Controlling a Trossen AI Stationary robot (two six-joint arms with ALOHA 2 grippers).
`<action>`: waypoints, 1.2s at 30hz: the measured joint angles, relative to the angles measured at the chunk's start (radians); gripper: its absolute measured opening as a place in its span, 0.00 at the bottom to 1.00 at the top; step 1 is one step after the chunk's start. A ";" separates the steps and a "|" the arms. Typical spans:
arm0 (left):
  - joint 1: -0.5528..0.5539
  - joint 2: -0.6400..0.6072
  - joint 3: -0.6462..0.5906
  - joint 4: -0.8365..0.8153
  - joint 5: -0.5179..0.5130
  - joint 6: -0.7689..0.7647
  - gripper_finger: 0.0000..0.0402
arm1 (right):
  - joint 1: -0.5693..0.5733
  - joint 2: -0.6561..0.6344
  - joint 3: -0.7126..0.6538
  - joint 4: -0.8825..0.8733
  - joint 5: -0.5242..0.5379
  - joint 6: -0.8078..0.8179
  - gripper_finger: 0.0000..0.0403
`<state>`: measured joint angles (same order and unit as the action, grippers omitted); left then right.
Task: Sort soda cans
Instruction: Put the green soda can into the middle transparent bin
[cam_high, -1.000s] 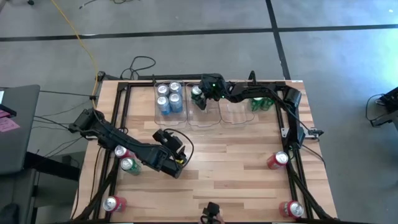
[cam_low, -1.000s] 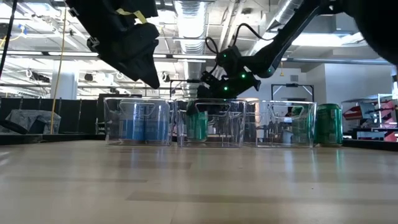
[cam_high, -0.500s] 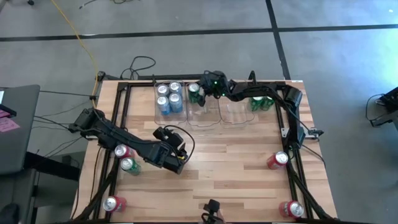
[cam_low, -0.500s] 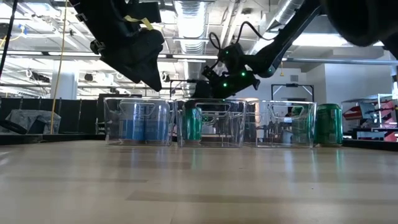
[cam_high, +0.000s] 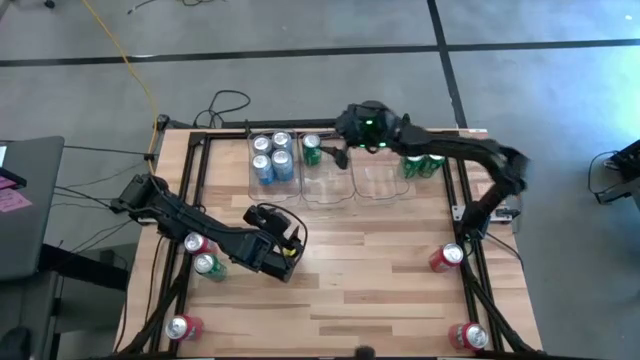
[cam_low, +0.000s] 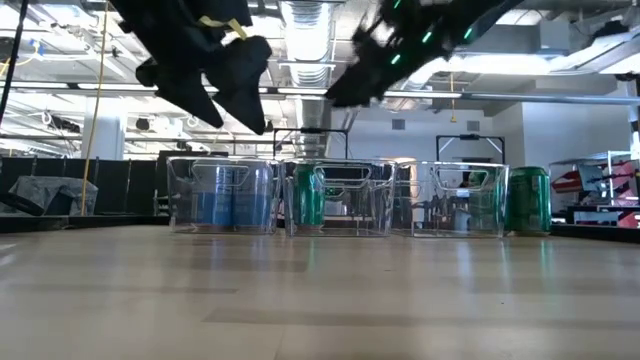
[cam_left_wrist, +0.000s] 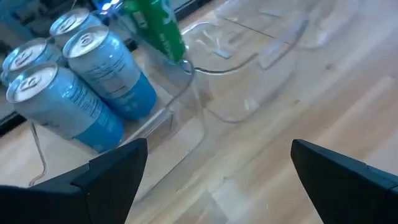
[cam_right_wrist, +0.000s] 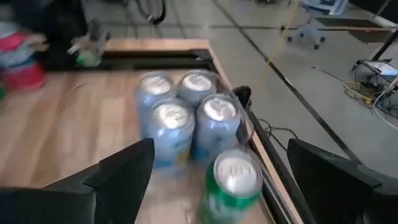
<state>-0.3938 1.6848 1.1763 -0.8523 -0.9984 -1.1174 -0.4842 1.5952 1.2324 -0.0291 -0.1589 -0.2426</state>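
Sorting stood partly done: four blue cans (cam_high: 271, 156) filled the left bin (cam_high: 272, 185), one green can (cam_high: 312, 152) stood alone in the middle bin (cam_high: 328, 190), and the right bin (cam_high: 378, 185) looked empty. Green cans (cam_high: 424, 164) waited beside that bin, another (cam_high: 207, 264) lay near the left arm, and four red cans (cam_high: 446, 258) sat toward the table's corners. Right gripper (cam_right_wrist: 217, 180) hung released above the placed green can; left gripper (cam_left_wrist: 214, 174) hovered spread mid-table, holding nothing.

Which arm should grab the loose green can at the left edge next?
Left. The left gripper, fingers open and empty, hangs over mid-table, nearer the green metal soda can with a silver top. The right gripper, also open, is far off above the clear plastic rectangular bins.
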 joint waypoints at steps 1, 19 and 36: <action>0.004 0.000 0.000 0.001 0.002 -0.006 0.97 | 0.007 -0.045 0.000 -0.073 0.000 -0.021 0.95; 0.004 0.003 0.000 0.005 -0.017 -0.006 0.97 | 0.160 -0.486 -0.301 -0.538 0.264 0.271 0.70; 0.147 0.003 0.000 0.202 -0.049 0.197 0.97 | 0.295 -0.695 -0.404 -0.942 0.659 0.641 0.58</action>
<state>-0.2465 1.6875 1.1763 -0.6506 -1.0472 -0.9203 -0.1890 0.9005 0.8280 -0.9714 0.4998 0.3979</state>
